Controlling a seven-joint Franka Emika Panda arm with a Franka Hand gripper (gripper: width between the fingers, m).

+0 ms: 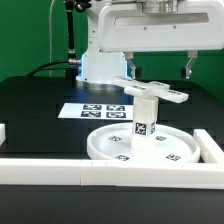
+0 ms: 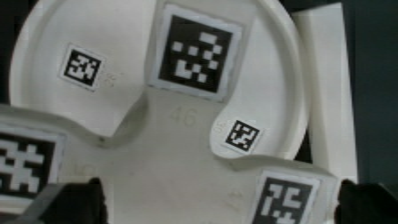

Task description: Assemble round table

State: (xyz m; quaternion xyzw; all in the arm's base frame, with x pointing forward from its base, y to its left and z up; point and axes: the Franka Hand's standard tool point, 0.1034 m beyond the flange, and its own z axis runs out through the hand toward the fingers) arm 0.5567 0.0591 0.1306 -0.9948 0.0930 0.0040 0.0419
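The large round disc (image 1: 100,148) lies flat at the front of the black table. The short leg (image 1: 146,120) stands upright on its middle. The cross-shaped base (image 1: 157,93) sits on top of the leg. My gripper (image 1: 159,70) hangs just above the base, open and empty, with its dark fingers apart. In the wrist view the gripper (image 2: 217,205) has its jaws wide on either side of a tagged lobe of the base (image 2: 178,190), with the disc (image 2: 143,100) below. The leg is hidden there.
White border rails run along the table's front (image 1: 60,165) and at the exterior view's right (image 1: 208,145). The marker board (image 1: 95,110) lies behind the disc. The robot's base (image 1: 100,65) stands at the back.
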